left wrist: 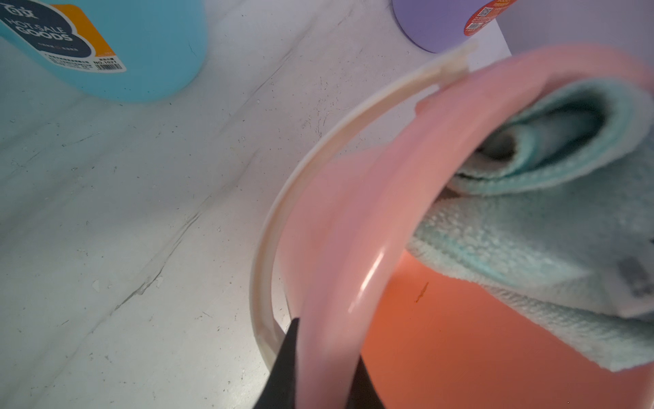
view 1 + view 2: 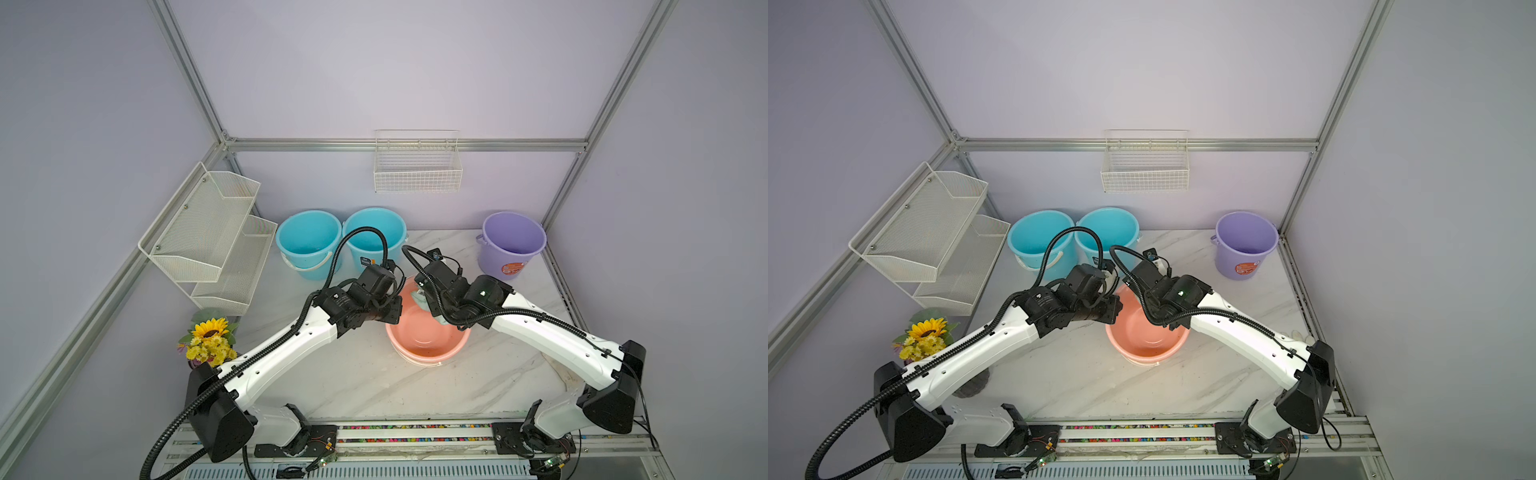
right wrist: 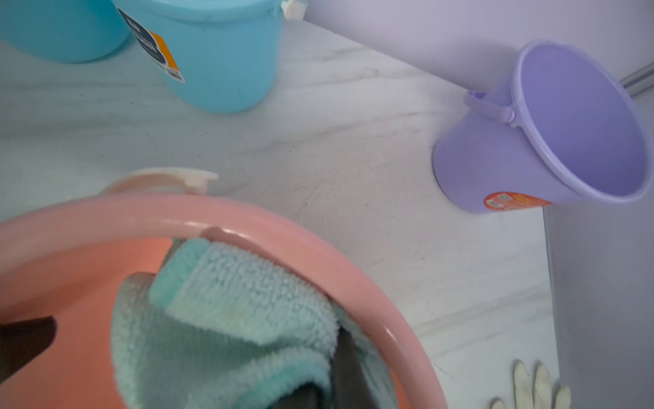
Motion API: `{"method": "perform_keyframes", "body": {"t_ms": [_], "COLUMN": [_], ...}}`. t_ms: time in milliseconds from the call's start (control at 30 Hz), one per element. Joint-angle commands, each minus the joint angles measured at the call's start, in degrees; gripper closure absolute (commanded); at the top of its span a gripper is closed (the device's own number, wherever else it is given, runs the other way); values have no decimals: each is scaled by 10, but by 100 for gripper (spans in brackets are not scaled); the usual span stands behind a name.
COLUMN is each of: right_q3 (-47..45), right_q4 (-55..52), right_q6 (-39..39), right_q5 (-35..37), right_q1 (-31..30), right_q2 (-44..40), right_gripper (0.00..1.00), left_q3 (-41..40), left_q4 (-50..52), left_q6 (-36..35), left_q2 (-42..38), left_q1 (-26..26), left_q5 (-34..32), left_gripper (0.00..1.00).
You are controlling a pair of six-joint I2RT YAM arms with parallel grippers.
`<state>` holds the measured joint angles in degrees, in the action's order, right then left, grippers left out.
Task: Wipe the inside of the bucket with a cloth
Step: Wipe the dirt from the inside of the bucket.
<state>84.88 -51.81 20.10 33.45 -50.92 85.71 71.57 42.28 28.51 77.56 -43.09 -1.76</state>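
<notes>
Altogether one pink bucket, three other buckets, one cloth.

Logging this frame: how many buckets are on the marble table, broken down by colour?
Blue plastic buckets: 2
Purple plastic bucket: 1
Pink plastic bucket: 1
Total: 4
</notes>
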Motion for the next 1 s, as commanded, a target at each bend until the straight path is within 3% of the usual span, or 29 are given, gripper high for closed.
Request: {"method": "perform_keyframes", "body": {"t_ms": [0,333,667,800,967], "right_q3": [-16,-35,-154,-176,-164], "right_q4": [186,238,291,275,183], "right_q6": [-28,145,358,379,325], "right_q5": [-21,-252,-472,-542,-636], "right_q1": [3,4,5,4,6], "right_q2": [-22,-11,-61,-81,-83], "right_gripper": [100,100,100,100,100], "left_q3": [8,1,7,8,12], "left_q4": [-1,-19,-30,-30,-26], "left_q6": [-10,-6,-4,-5,-6], "left_q2": [-27,-34,-33,-31,-25], "left_q1": [-4,-5,-4,-3,-1], "left_q5": [39,33,7,7,9], "left_gripper": [100,100,100,100,100]}}
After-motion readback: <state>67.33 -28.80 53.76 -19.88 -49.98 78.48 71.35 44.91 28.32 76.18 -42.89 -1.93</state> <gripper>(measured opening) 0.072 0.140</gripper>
